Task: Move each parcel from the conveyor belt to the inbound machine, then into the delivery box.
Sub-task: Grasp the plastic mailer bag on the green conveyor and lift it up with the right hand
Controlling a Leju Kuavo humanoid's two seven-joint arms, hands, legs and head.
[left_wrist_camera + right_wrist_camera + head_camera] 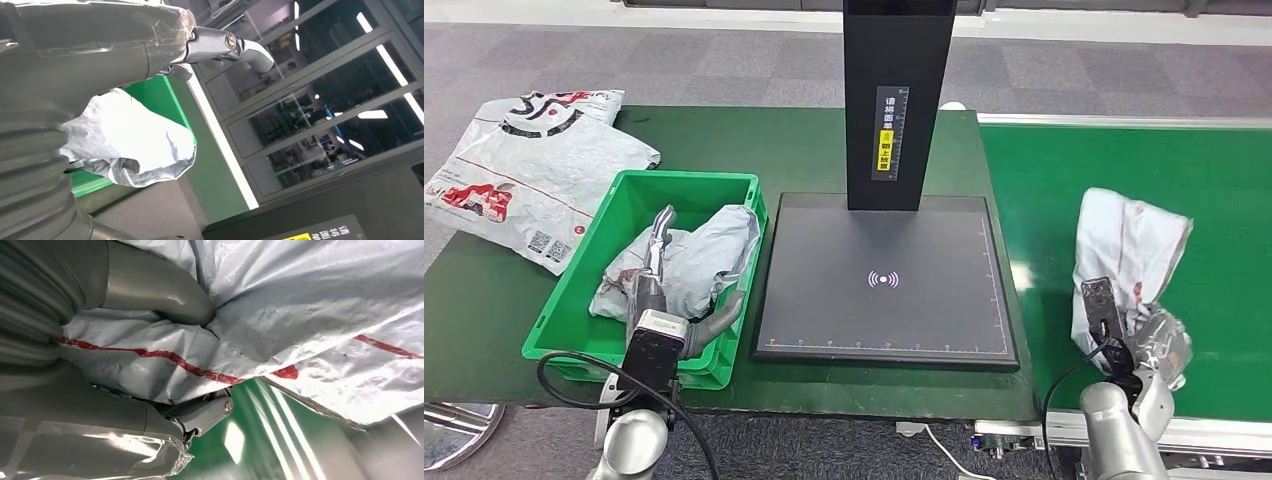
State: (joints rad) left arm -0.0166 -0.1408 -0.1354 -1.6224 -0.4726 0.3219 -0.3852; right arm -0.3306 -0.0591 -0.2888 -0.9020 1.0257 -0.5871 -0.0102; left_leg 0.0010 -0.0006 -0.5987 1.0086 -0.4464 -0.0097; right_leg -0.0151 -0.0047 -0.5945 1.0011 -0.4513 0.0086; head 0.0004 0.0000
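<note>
I see my right hand (1124,335) at the lower right of the head view, fingers and thumb closed on a white parcel (1124,245) lifted off the green conveyor belt (1124,170). My left hand (664,290) hangs over the green delivery box (574,290) at lower left, fingers spread and holding nothing, above a grey parcel (704,255) lying inside. The black inbound machine (884,275) sits in the centre

White parcel (1124,250) with red print, crumpled, pinched in my right hand (1136,345) over the green conveyor belt (1214,200). Grey parcel (704,255) lies in the green delivery box (574,310).
</note>
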